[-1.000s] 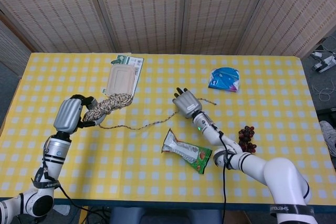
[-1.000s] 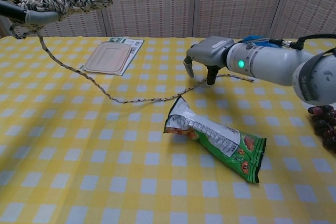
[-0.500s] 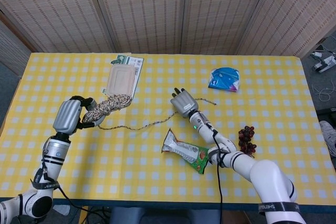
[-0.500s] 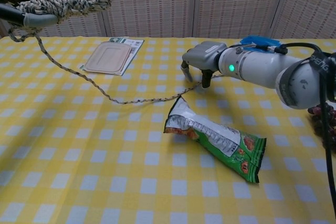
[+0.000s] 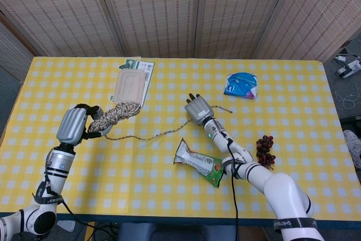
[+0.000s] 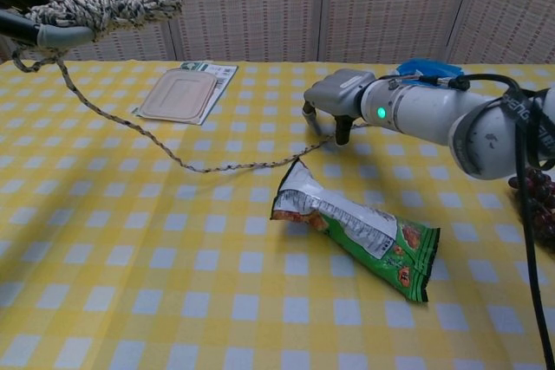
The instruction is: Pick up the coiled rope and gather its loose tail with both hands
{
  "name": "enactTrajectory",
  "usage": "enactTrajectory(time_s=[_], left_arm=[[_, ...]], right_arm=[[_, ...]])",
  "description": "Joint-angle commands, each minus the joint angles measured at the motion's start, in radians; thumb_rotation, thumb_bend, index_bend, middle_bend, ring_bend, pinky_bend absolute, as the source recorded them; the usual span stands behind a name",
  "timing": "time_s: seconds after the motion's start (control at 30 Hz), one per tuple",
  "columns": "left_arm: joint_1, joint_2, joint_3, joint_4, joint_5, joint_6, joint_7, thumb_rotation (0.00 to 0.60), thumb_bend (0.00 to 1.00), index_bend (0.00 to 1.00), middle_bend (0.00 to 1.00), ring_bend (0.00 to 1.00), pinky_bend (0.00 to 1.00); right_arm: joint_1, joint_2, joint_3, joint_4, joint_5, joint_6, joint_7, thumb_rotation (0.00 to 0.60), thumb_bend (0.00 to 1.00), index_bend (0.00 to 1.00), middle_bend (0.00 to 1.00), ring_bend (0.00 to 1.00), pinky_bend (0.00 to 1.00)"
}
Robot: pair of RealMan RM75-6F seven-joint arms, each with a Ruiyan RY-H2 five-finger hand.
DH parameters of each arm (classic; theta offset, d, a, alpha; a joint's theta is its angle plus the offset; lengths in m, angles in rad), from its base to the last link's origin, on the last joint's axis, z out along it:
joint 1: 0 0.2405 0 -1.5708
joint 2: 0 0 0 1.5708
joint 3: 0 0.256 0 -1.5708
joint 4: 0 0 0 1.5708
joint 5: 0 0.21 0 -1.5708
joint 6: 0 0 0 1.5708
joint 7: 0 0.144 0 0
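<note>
Rope first, from the head view: the coiled rope (image 5: 117, 113) sits bundled in my left hand (image 5: 75, 124), held up off the table (image 5: 169, 196), fingers wrapped round one end of the bundle. It looks soft, light and limp, a braided cord that will sag and slide rather than hold a shape, so I judge the bundle needs a full wrap and not a pinch. The loose tail (image 5: 152, 135) trails from the coil across the checked cloth toward my right hand (image 5: 198, 109), which is poised over the far stretch of it with fingers pointing down. From up here I cannot tell whether those fingers touch the cord. A snack bag (image 5: 200, 163) lies just beside the tail, near enough to snag.

Chest view next: the coil (image 6: 108, 4) juts out sideways from my left hand (image 6: 26, 19), which is cut off at the frame edge, so its grip is mostly out of sight. The tail (image 6: 156, 140) hangs down from it and runs along the cloth. My right hand (image 6: 334, 101) has its fingers apart, tips down on either side of the cord, seemingly holding nothing yet. Best hold, I think, is right there near the free end. The last bit of tail behind that hand is hard to make out.
</note>
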Motion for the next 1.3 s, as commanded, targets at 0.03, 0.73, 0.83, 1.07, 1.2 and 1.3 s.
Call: enactTrajectory(time_s=[0.03,0.73,0.83,1.07,1.2,1.3], left_arm=[[0.001,0.0,0.0,0.0,-0.001,0.0,0.0,0.435,0.26,0.72,0.71,0.53,0.31],[0.006,-0.003,0.003,0.012,-0.003,-0.003,-0.009,0.425,0.26,0.72,0.71,0.53,0.31],[0.007,-0.004,0.003,0.012,-0.004,-0.003,-0.008,0.429,0.26,0.72,0.71,0.53,0.31],[0.008,-0.003,0.003,0.013,-0.006,-0.005,-0.008,0.429,0.26,0.72,0.71,0.52,0.31],[0.009,-0.004,0.003,0.014,-0.006,-0.006,-0.01,0.429,0.26,0.72,0.71,0.52,0.31],[0.009,-0.005,0.004,0.015,-0.006,-0.007,-0.011,0.437,0.26,0.72,0.71,0.52,0.31]], right_arm=[[0.001,-0.005,0.002,0.008,0.004,-0.005,-0.004,0.6,0.29,0.48,0.25,0.09,0.23],[0.008,-0.036,0.016,0.068,0.015,-0.032,-0.007,0.6,0.33,0.52,0.28,0.09,0.23],[0.009,-0.038,0.018,0.071,0.016,-0.035,-0.007,0.6,0.35,0.53,0.28,0.09,0.23],[0.01,-0.044,0.021,0.082,0.019,-0.041,-0.008,0.6,0.39,0.54,0.29,0.09,0.23],[0.009,-0.047,0.019,0.085,0.016,-0.039,-0.011,0.6,0.39,0.54,0.29,0.09,0.23],[0.006,-0.048,0.019,0.085,0.014,-0.036,-0.013,0.6,0.39,0.55,0.29,0.09,0.23]])
